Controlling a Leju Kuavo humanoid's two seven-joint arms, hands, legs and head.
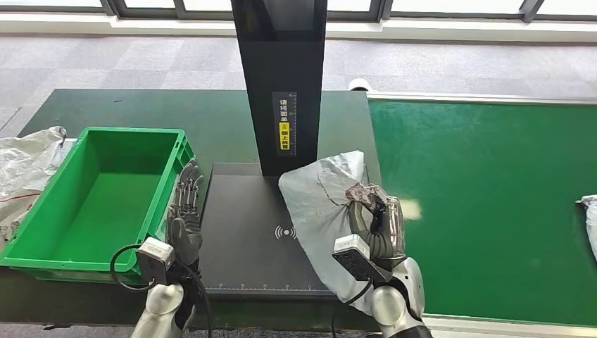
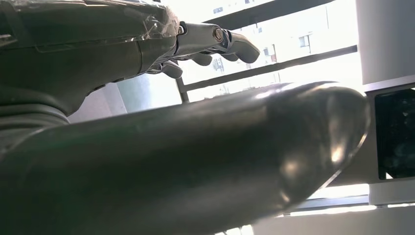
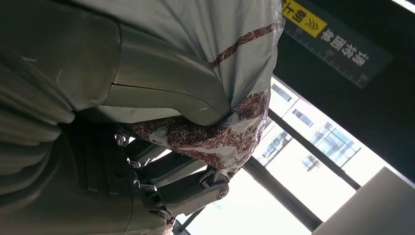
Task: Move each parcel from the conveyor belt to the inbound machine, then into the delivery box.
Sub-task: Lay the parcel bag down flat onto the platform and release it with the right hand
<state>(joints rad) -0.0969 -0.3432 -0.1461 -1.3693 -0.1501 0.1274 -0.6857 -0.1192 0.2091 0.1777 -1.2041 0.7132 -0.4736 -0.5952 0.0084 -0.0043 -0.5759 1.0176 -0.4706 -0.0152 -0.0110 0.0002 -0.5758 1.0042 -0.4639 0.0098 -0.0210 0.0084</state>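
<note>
My right hand (image 1: 376, 229) grips a grey parcel (image 1: 324, 204), a soft, crumpled plastic bag with a dark speckled patch bunched between my fingers (image 3: 195, 188). It lies on the black scanner plate (image 1: 243, 239). My left hand (image 1: 184, 211) holds nothing, fingers straight, beside the green box (image 1: 158, 204).

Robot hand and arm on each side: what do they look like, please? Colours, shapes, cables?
The left robot hand has dark, slim metal fingers and a grey ribbed cover. A small grey camera box sits at its wrist, with a black cable looping from it. The right robot hand looks the same, with its own camera box. Both forearms are rounded silver tubes.
</note>
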